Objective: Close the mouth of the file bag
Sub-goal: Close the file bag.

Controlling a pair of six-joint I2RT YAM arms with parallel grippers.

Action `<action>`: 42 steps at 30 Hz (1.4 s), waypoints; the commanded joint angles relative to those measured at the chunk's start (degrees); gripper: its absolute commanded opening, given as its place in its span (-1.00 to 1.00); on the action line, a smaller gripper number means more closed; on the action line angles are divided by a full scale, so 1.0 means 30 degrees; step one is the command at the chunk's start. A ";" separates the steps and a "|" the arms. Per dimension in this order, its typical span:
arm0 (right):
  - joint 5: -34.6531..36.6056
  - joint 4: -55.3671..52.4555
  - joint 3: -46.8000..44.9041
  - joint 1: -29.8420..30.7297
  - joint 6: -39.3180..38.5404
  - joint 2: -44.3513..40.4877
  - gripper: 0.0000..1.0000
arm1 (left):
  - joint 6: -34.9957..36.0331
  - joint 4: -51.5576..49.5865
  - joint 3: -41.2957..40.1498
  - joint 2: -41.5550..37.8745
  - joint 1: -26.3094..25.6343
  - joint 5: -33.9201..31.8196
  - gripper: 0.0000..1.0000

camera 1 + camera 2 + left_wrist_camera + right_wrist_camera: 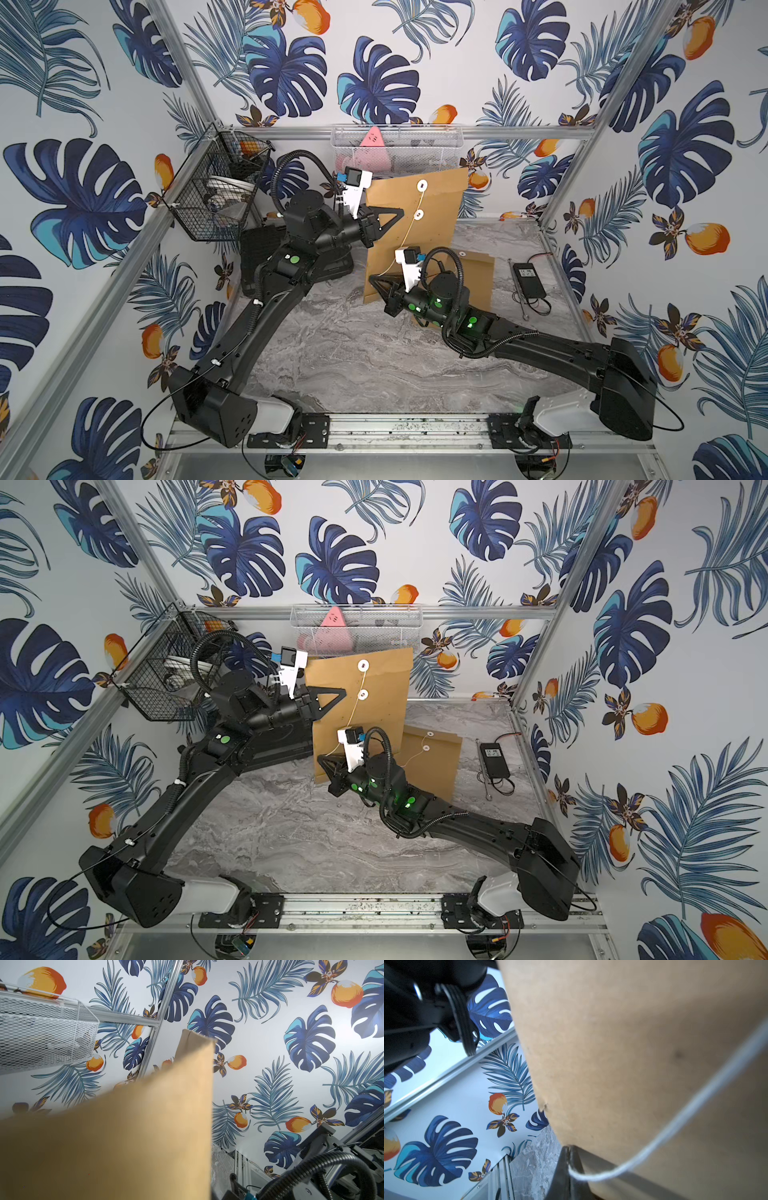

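Brown kraft file bag [432, 232]: held upright in the air above the marble tabletop [353, 353], long axis vertical, flap end up.
String [695, 1103]: runs from the upper button [422, 185] down the bag's face.
Left gripper [401, 212]: arm reaching inward, jaws pinched on the bag's left edge.
Right gripper [372, 279]: low, clamped on the string's end.

file bag [440, 216]: two counted
closure disc [363, 665]: four counted
string [695, 1102]: two counted
wire basket [199, 208]: two counted
power adapter [528, 279]: one counted

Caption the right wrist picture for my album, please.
Right gripper pinches the white string hanging across the brown file bag.
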 commanded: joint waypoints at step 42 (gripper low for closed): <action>-0.0978 -0.4058 0.1233 -0.0789 -0.1271 0.0149 -1.00 | -0.6975 0.7322 -0.1865 -0.1220 -0.0303 0.4394 -1.00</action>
